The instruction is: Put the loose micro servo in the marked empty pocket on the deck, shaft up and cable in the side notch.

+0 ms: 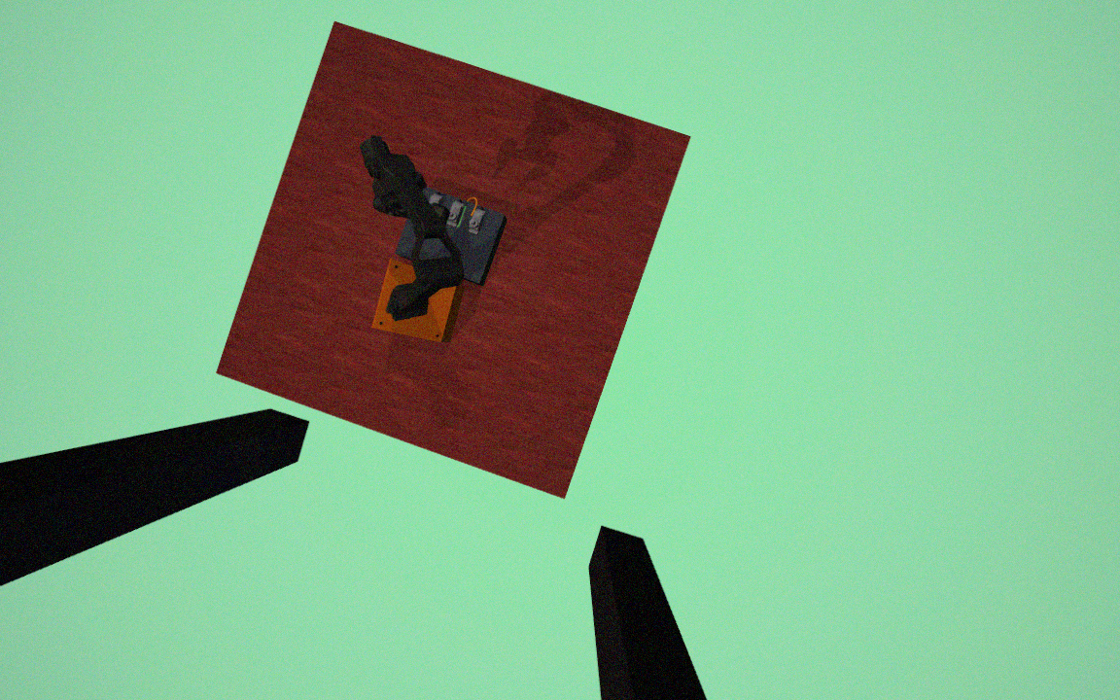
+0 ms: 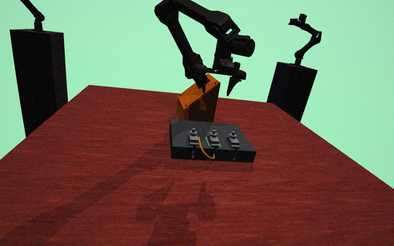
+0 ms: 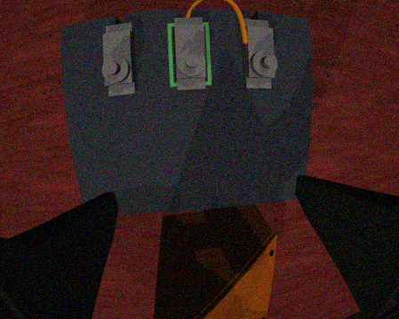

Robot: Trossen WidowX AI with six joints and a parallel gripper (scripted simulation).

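Micro servo [image 1: 454, 214] [image 2: 213, 139] [image 3: 191, 49], gray and blocky, upright inside the green outline [image 2: 206, 141] [image 3: 171, 53] on the dark deck [image 1: 476, 252] [image 2: 180, 134] [image 3: 129, 146], between two similar gray servos [image 2: 193, 138] [image 3: 118, 49]. Shows a round collar and stubby shaft pointing up. Trails an orange cable [image 1: 472, 199] [image 2: 202, 150] [image 3: 241, 19], curved toward a neighboring servo. Too dim to judge full contact under the mounting ears. Well apart from the servo, above and behind: gripper [image 2: 216, 93] [image 3: 209, 194] spread wide, with nothing between the fingers.

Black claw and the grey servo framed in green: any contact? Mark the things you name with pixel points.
Apart: the wrist view shows dark deck between the open black claw [image 2: 216, 94] [image 3: 207, 191] and the grey servo [image 2: 213, 139] [image 3: 191, 50].
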